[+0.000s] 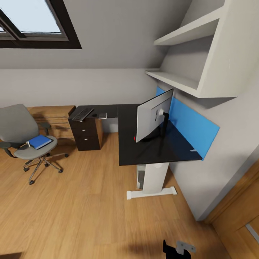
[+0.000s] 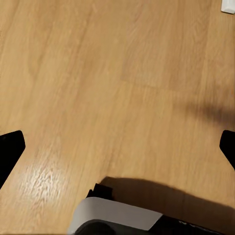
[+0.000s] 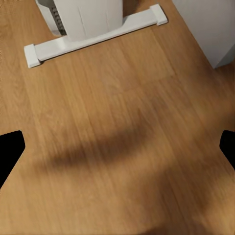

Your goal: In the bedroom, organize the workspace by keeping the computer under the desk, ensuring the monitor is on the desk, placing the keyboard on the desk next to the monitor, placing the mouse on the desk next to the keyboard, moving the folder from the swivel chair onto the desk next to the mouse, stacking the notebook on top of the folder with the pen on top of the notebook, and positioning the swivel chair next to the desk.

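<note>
Head view: L-shaped black bench (image 1: pixel 126 144) sits in the room corner, blue back panel (image 1: pixel 194 126) against the right wall, white leg (image 1: pixel 154 180) on the wood floor (image 1: pixel 90 208). Monitor (image 1: pixel 153 117) stands on the near wing, its pale back facing the camera, a red dot low at its left corner. Keyboard (image 1: pixel 82 114) lies on the far wing above the dark drawer unit (image 1: pixel 86 135), with a small flat grey item (image 1: pixel 103 116) just beside it, too small to identify. Swivel chair (image 1: pixel 25 140) stands well apart from the bench at left, blue folder (image 1: pixel 39 141) lying on its seat. White shelves (image 1: pixel 190 54) hang above the monitor, skylight (image 1: pixel 32 21) at upper left. Left wrist view: left hand (image 2: pixel 117 147) spread wide, black fingertips (image 2: pixel 10 149) at both frame edges, nothing between them, bare floor below. Right wrist view: right hand (image 3: pixel 117 149) likewise wide and holding nothing, fingertips (image 3: pixel 10 152) at the edges, over floor near the bench's white foot (image 3: pixel 93 36).
</note>
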You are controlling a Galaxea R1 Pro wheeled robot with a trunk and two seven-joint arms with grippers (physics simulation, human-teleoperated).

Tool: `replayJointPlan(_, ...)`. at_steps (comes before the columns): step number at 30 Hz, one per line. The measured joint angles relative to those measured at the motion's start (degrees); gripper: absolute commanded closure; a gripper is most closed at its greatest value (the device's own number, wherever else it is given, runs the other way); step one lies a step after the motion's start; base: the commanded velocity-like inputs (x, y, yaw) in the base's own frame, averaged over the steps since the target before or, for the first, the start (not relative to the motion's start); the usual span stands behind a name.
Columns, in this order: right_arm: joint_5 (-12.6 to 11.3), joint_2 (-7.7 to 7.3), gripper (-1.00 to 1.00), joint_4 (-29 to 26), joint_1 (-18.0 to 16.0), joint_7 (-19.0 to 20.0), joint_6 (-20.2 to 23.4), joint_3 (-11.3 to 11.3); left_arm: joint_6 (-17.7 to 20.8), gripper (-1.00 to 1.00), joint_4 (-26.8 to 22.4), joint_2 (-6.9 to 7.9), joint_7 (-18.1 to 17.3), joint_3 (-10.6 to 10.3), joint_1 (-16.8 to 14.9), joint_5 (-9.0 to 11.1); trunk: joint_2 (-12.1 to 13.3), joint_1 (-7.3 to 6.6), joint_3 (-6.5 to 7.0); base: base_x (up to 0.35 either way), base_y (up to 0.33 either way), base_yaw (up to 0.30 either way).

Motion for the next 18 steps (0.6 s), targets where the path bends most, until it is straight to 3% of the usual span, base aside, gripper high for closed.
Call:
replayJointPlan(4, 0.2, -0.27, -1.0, -1.3, 0.0, 0.0, 0.0, 0.1, 0.0, -1.0, 0.4, 0.27, 0.0, 0.0, 0.0, 0.0, 1.6, -0.88, 0.72, 0.001, 0.001, 0.0)
replayJointPlan(10, 0.4, -1.47, -1.0, -9.3, 0.0, -0.9, 3.5, 0.1, 0.0, -1.0, 0.5, 0.49, 0.0, 0.0, 0.0, -0.1, 4.0, -2.2, 1.8, 0.0, 0.0, 0.0)
replayJointPlan(13, 1.3, -1.69, -1.0, -16.3, 0.0, -3.2, 9.9, 0.2, 0.0, -1.0, 0.5, 0.56, 0.0, 0.0, 0.0, -0.1, 5.2, -2.86, 2.34, 0.0, 0.0, 0.0)
replayJointPlan(15, 3.4, -1.78, -1.0, -24.1, 0.0, -5.9, 17.4, 0.3, 0.0, -1.0, 0.5, 0.6, 0.0, 0.0, 0.0, -0.1, 6.0, -3.3, 2.71, 0.0, 0.0, 0.0)
replayJointPlan(18, 6.0, -1.67, -1.0, -31.5, 0.0, -7.4, 23.4, 0.3, 0.0, -1.0, 0.5, 0.62, 0.1, 0.0, 0.0, 0.0, 7.2, -3.96, 3.25, 0.0, 0.0, 0.0)
